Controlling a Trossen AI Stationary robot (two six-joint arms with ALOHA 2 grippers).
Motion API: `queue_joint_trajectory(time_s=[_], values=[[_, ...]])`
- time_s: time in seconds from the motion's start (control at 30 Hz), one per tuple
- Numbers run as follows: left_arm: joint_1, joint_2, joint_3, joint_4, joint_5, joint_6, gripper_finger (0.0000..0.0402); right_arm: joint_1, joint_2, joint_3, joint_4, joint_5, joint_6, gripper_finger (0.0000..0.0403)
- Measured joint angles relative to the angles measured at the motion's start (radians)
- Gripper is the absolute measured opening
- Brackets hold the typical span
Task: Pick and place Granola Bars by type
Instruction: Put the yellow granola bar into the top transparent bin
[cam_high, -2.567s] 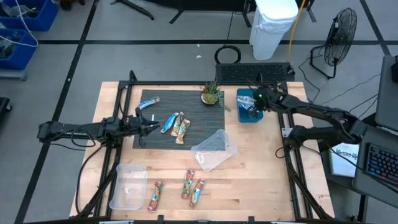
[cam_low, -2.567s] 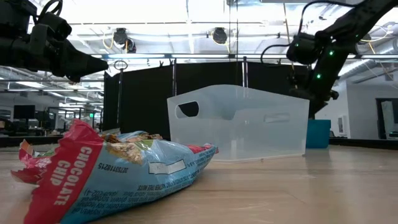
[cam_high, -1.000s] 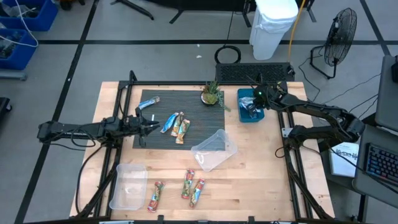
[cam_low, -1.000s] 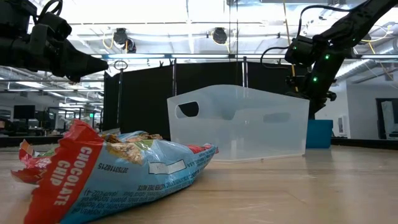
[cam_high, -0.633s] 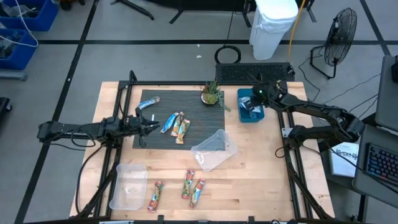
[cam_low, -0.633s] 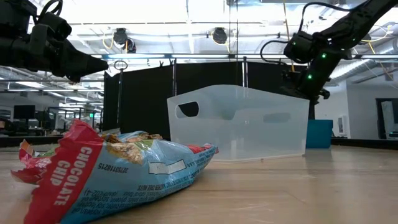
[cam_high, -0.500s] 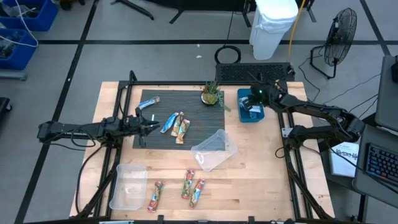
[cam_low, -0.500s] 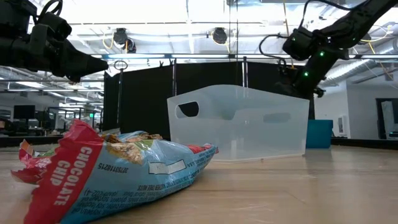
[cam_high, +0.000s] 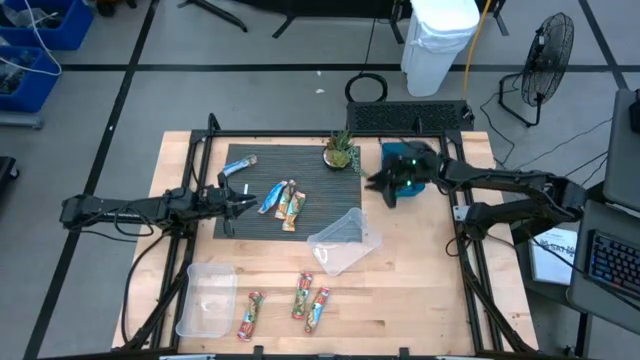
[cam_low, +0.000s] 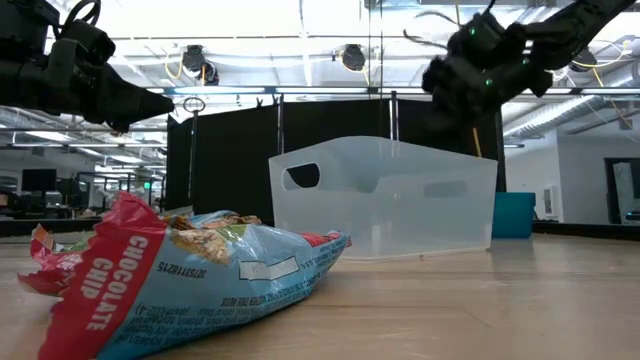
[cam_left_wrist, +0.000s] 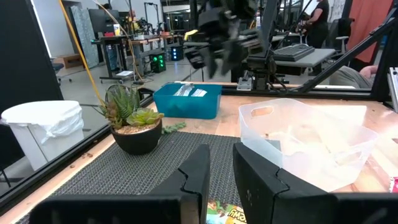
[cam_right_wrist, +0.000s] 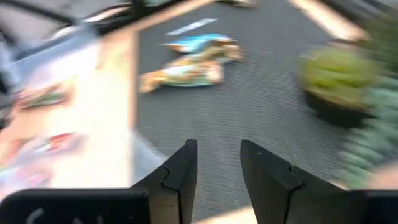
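Four granola bars lie on the dark mat: a silvery-blue one, a blue one and two orange-green ones. Three red-and-green bars lie on the wood near the front edge. The blue bin at the back right holds silvery packets. My right gripper hangs blurred in the air just left of that bin, open, with nothing between its fingers. My left gripper stays level over the mat's left part, open and empty.
A small potted plant stands at the mat's far right corner. One clear bin sits tilted right of the mat, another at the front left. In the low view a chocolate-chip bar fills the foreground.
My right gripper has risen from above the blue bin and swung toward the table's left, out over the mat's right edge. It has tipped up from pointing down to nearer level.
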Motion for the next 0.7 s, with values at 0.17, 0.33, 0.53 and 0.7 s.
queue_joint_trajectory(time_s=[0.17,0.33,0.53,0.7], values=[[0.000,0.000,0.000,0.000,0.000,0.000,0.0076,0.180,0.000,-0.010,0.091,-0.017,0.001,0.0112],[0.000,0.000,0.000,0.000,0.000,0.000,0.0076,0.349,-0.015,-0.112,0.351,-0.020,0.030,0.0111],[0.000,0.000,0.000,0.000,0.000,0.000,0.0076,0.444,-0.138,-0.237,0.439,0.030,0.081,0.0111],[0.000,0.000,0.000,0.000,0.000,0.000,0.0076,0.495,-0.318,-0.336,0.440,0.127,0.114,0.0109]])
